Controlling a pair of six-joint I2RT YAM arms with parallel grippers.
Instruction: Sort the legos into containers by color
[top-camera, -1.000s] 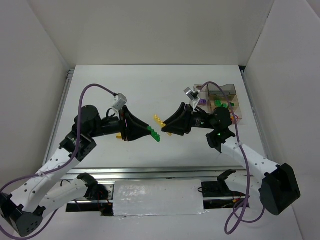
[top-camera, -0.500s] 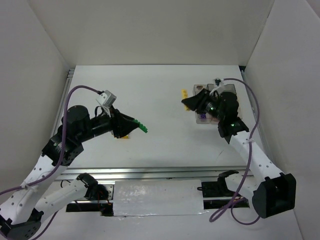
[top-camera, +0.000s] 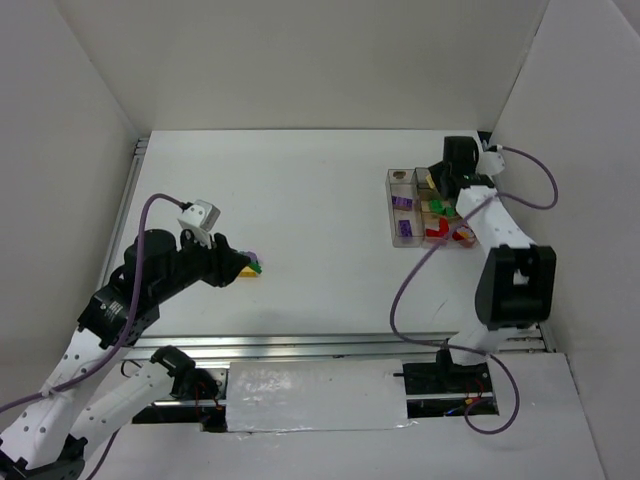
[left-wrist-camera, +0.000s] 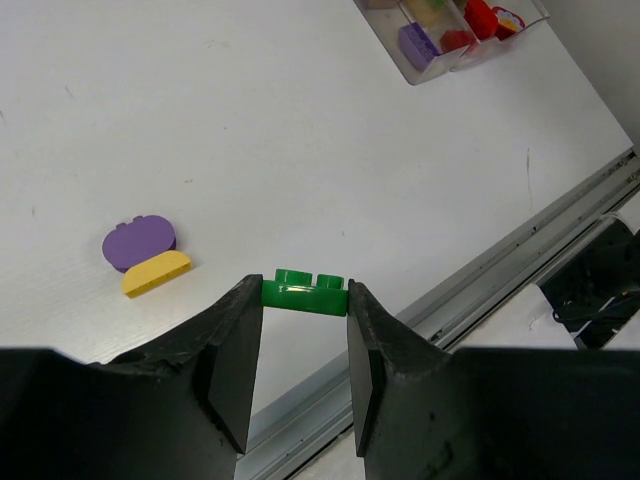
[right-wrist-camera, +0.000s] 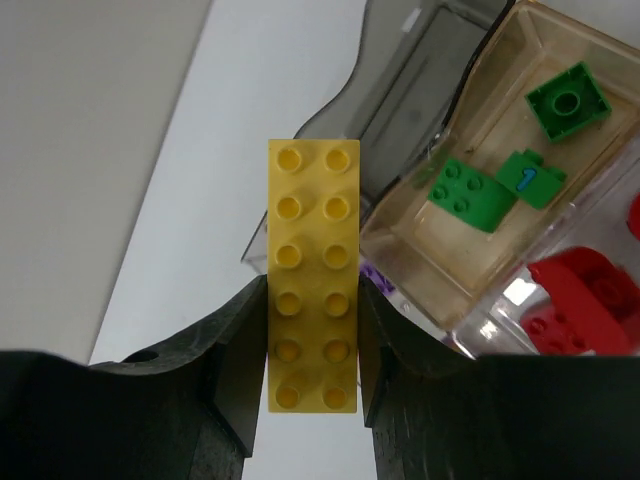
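Tray (right-wrist-camera: 405, 65) partly behind yellow brick (right-wrist-camera: 312, 275)

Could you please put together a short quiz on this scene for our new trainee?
1. True or false: the left gripper is shut on a red brick.
2. What does the right gripper hold? A. a long yellow brick; B. a red brick; C. nothing.
3. Fill in: on the table, the small yellow piece lies beside a rounded ____ piece.
Key: 1 false, it grips a green brick; 2 A; 3 purple, the purple piece.
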